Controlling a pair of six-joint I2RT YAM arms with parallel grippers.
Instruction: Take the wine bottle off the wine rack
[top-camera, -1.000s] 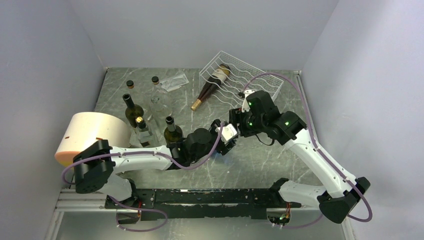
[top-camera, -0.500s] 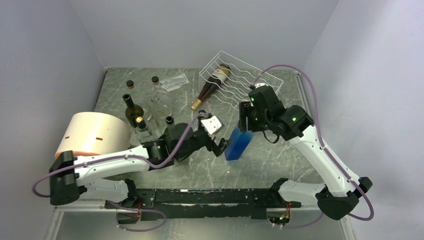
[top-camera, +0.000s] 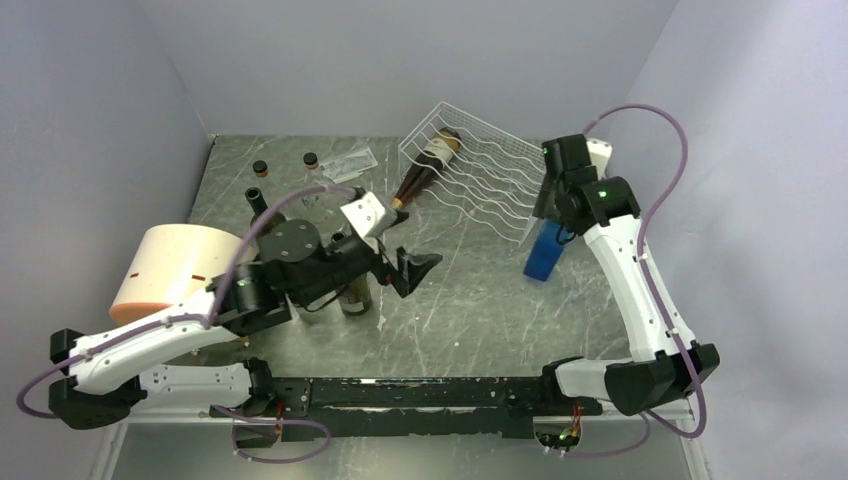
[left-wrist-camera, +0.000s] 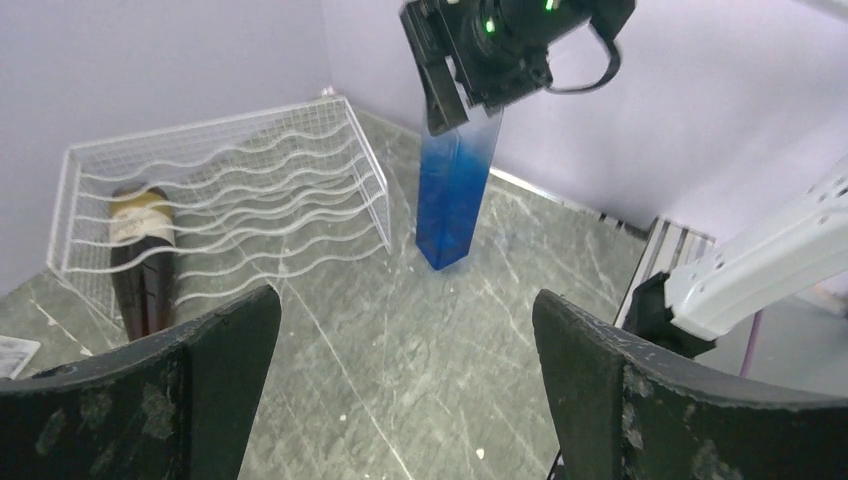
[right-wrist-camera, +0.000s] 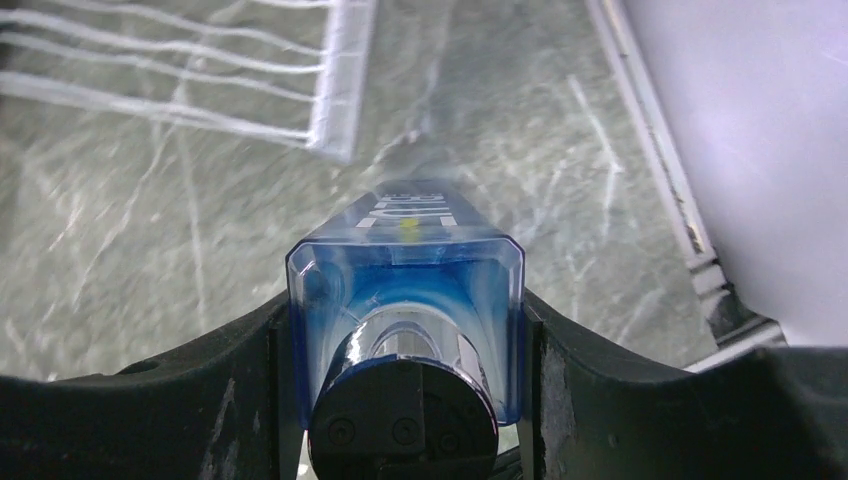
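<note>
The white wire wine rack (top-camera: 480, 172) stands at the back of the table, and also shows in the left wrist view (left-wrist-camera: 230, 195). A dark wine bottle (top-camera: 428, 162) with a cream label lies in its left cradle, neck pointing out toward the front; it also shows in the left wrist view (left-wrist-camera: 140, 265). My left gripper (top-camera: 408, 268) is open and empty over the mid table, well in front of the bottle's neck (left-wrist-camera: 405, 390). My right gripper (top-camera: 553, 212) is shut on a blue square bottle (top-camera: 543, 252), upright by the rack's right end (right-wrist-camera: 405, 250).
A cream cylinder (top-camera: 180, 268) lies at the left edge. Several upright bottles (top-camera: 262, 215) stand at the left, partly behind my left arm. Two small bottles (top-camera: 260, 168) and a clear packet (top-camera: 350, 162) are at the back left. Walls enclose three sides.
My right gripper has carried the blue bottle from mid table to the right and back, beside the rack's end. My left gripper has parted from it and drawn back left.
</note>
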